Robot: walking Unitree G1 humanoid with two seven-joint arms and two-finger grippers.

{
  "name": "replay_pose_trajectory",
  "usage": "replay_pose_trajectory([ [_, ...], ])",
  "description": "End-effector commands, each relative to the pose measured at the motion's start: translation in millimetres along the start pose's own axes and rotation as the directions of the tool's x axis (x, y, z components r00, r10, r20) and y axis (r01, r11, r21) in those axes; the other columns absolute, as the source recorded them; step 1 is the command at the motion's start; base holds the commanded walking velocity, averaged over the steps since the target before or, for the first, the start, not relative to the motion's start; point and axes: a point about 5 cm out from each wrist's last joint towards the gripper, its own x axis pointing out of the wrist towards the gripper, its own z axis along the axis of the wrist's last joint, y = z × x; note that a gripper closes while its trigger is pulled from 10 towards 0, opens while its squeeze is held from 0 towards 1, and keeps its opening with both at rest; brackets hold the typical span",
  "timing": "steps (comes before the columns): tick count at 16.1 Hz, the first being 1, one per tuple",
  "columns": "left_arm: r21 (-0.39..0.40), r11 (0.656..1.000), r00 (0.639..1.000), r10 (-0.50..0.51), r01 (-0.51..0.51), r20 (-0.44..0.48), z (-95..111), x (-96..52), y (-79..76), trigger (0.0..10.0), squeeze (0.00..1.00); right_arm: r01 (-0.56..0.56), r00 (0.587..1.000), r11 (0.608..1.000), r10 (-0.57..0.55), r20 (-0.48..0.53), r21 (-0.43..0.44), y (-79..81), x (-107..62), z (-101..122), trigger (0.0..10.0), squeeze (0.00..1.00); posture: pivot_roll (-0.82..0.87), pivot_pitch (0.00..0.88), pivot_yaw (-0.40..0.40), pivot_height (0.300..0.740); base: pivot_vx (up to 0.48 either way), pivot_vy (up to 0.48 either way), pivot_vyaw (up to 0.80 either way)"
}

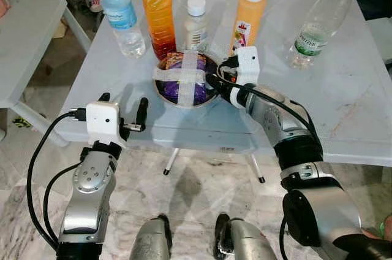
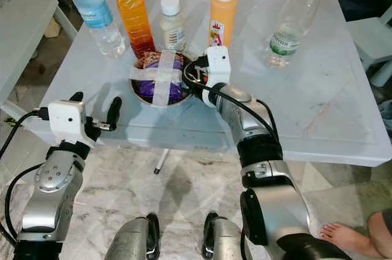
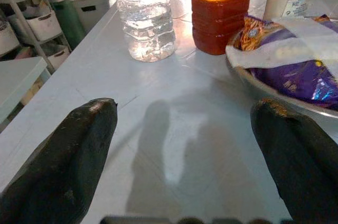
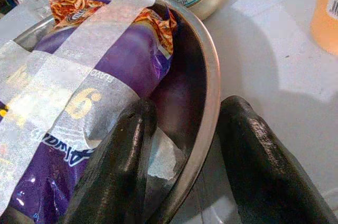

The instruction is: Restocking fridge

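Note:
A metal bowl (image 1: 184,105) stands near the front edge of the white table (image 1: 343,100). It holds a purple snack packet (image 4: 142,49) strapped down with crossed white tape. My right gripper (image 4: 188,106) is at the bowl's right rim (image 4: 208,71), open, one finger inside against the packet and the other outside. My left gripper (image 1: 124,102) hovers open over the table's front edge, left of the bowl. Behind the bowl stand a water bottle (image 1: 119,11), an orange juice bottle (image 1: 159,18), a small white-capped bottle (image 1: 196,24), an orange squeeze bottle (image 1: 248,18) and a teal-capped bottle (image 1: 321,18).
A second white table (image 1: 30,21) stands to the left across a narrow gap. Shelves with white bins (image 3: 47,23) lie beyond it. A person's foot (image 2: 343,232) rests on the marble floor at the lower right. The table's front right corner is bare.

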Motion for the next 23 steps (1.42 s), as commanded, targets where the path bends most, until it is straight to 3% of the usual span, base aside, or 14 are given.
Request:
replay_pose_trajectory([
  [1,0.009,1.000,1.000,0.016,-0.016,-0.007,-2.0,-0.4,3.4,10.0,0.00,-0.034,0.999,0.999,0.035,-0.042,0.033,5.3,1.0,-5.4,3.1,0.00,0.10,0.168,0.018,0.740,0.000,0.000,0.00],
  [2,0.008,1.000,1.000,0.015,-0.015,-0.007,-2.2,-0.3,2.8,10.0,0.00,-0.036,0.998,0.998,0.039,-0.054,0.061,5.1,0.5,-7.0,0.0,0.00,0.10,0.168,0.018,0.740,0.000,0.000,0.00],
  [9,0.004,1.000,1.000,0.009,-0.009,-0.005,-3.2,1.2,1.4,10.0,0.00,-0.020,0.996,0.951,0.045,-0.074,0.309,-6.4,-9.5,-3.4,0.0,0.00,0.09,0.161,0.022,0.740,0.000,0.000,0.00],
  [12,0.011,1.000,1.000,0.001,0.000,-0.019,-6.3,1.9,-0.6,10.0,0.00,-0.010,0.995,0.942,0.044,-0.092,0.336,-12.7,-20.5,-7.4,0.0,0.00,0.08,0.149,0.031,0.740,0.000,0.000,0.00],
  [14,0.039,0.999,0.997,0.030,-0.027,-0.077,-16.0,4.7,-1.1,10.0,0.00,0.018,0.995,0.946,0.015,-0.099,0.324,-16.6,-28.8,-13.6,0.0,0.00,0.09,0.124,0.032,0.740,0.000,0.000,0.00],
  [19,0.025,0.998,0.998,0.057,-0.056,-0.039,-6.6,9.8,-1.2,10.0,0.00,0.049,0.998,0.958,-0.039,-0.042,0.282,-16.9,-44.7,-16.2,0.0,0.00,0.07,0.133,0.028,0.740,0.000,0.000,0.00],
  [22,0.012,0.993,0.991,0.118,-0.117,-0.068,-18.2,3.5,-1.3,10.0,0.00,0.068,0.995,0.959,-0.084,0.050,0.275,-5.5,-50.3,-12.4,0.0,0.00,0.03,0.141,0.005,0.740,0.000,0.000,0.00],
  [23,0.008,0.992,0.990,0.125,-0.124,-0.067,-17.2,5.0,-1.9,10.0,0.00,0.089,0.989,0.972,-0.112,0.093,0.219,-1.4,-52.4,-12.4,0.0,0.00,0.02,0.143,0.006,0.740,0.000,0.000,0.00],
])
